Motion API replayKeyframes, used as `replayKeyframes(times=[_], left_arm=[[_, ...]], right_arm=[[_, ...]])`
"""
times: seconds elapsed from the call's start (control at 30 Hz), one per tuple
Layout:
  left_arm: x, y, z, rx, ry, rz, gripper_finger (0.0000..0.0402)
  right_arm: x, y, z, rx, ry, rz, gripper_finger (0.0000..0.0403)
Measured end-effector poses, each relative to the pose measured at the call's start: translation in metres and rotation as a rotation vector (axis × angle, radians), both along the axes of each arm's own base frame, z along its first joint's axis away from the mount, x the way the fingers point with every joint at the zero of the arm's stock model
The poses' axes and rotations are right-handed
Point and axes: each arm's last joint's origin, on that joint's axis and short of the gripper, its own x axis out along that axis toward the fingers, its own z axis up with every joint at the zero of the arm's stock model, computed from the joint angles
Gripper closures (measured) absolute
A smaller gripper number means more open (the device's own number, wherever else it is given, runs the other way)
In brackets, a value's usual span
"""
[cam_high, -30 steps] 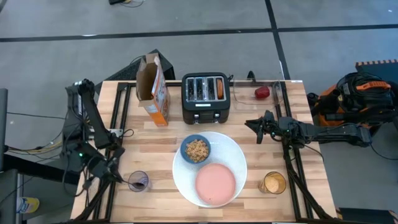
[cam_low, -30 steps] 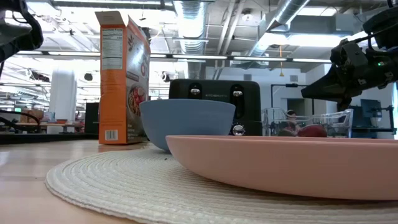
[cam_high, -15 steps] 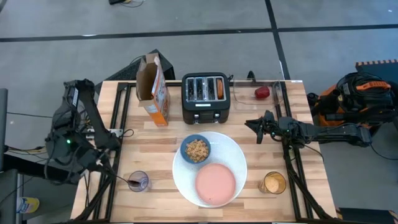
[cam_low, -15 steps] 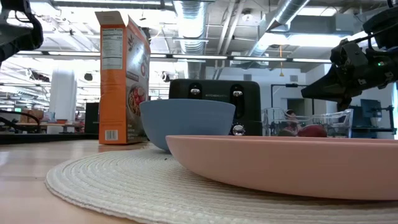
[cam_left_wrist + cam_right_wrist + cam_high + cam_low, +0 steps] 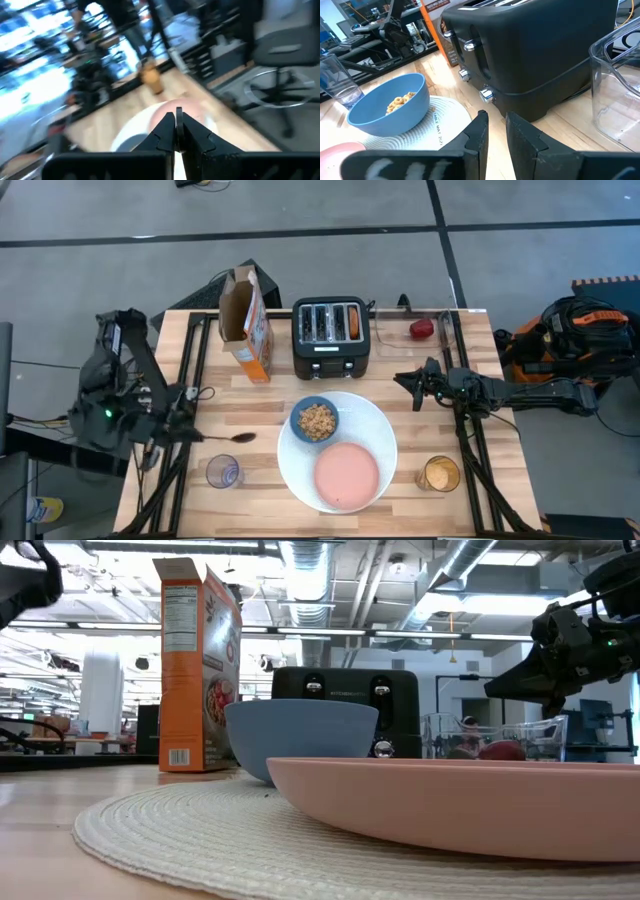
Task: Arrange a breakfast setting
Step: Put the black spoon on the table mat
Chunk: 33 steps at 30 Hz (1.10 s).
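My left gripper (image 5: 188, 436) is at the table's left, shut on a metal spoon (image 5: 225, 438) that sticks out toward the large round white plate (image 5: 385, 430). On that plate stand a blue bowl (image 5: 316, 421) of brown cereal and a small pink plate (image 5: 347, 475). A bagel half (image 5: 355, 322) sits in a slot of the black toaster (image 5: 331, 350). Red fruit (image 5: 422, 329) lies at the far right. My right gripper (image 5: 403, 381) hovers right of the toaster, open by a narrow gap (image 5: 495, 127), with nothing in it. My left gripper pinches the spoon's handle end (image 5: 200, 437) between its two fingers (image 5: 165, 131). The fingers come about level from the table's left and lie along the spoon. The spoon is lifted clear and roughly level, its bowl (image 5: 243, 438) pointing toward the white plate.
An empty glass (image 5: 224, 472) stands near the front left, just below the spoon in the high view. An orange cereal box (image 5: 250, 330) stands left of the toaster. A glass of orange drink (image 5: 440, 474) is at the front right. A clear container (image 5: 620, 95) is by the fruit.
My left gripper has risen and tipped from a slant to about level, moving a little toward the far edge. The spoon, which stood in the glass, has been drawn out and now hangs level above the table beside the white plate.
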Motion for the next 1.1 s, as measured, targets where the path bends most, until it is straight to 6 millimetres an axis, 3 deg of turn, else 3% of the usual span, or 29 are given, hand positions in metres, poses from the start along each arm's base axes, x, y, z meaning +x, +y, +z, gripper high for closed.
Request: replayKeyframes(times=[0.47, 0.8, 1.1], left_arm=[[0.067, -0.063, -0.056, 0.233, 0.054, 0.401, 0.0401], [0.098, -0.082, -0.093, 0.268, 0.107, 0.528, 0.0401], [0.124, -0.094, -0.129, 0.445, 0.176, 0.532, 0.0401]], right_arm=[[0.000, 0.000, 0.000, 0.000, 0.000, 0.000, 0.0312], [0.000, 0.000, 0.000, 0.000, 0.000, 0.000, 0.0312], [0.000, 0.000, 0.000, 0.000, 0.000, 0.000, 0.0312]])
